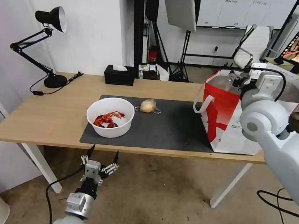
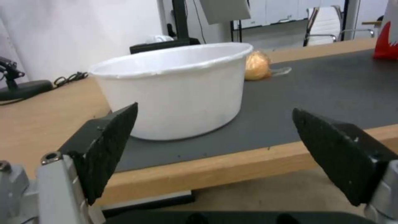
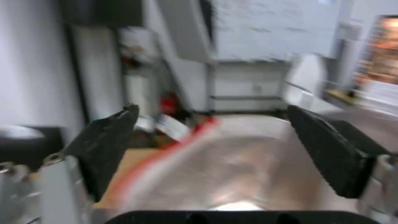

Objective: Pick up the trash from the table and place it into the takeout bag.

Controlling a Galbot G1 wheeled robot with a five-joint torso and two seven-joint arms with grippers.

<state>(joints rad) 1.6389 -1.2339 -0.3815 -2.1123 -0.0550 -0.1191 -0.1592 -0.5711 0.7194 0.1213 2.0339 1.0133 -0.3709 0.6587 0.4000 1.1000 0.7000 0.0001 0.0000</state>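
A white bowl (image 1: 110, 117) (image 2: 174, 90) holding red crayfish shells sits on the left part of the dark mat (image 1: 175, 131) on the table (image 1: 36, 117). Just behind and to its right lies a small clear bag with a beige lump (image 1: 148, 106) (image 2: 257, 65). The takeout bag (image 1: 224, 120) stands at the table's right end, showing its foil lining (image 3: 232, 168). My left gripper (image 1: 105, 150) (image 2: 215, 108) hangs open just in front of the table's front edge, facing the bowl. My right gripper (image 1: 236, 79) (image 3: 211, 108) hovers open and empty over the bag's mouth.
A black tissue box (image 1: 119, 75) stands at the table's back edge, and a black desk lamp (image 1: 48, 43) with its cord at the back left. A white chair (image 1: 255, 44) and light stands are behind the table. The mat between bowl and bag is bare but for the small clear bag.
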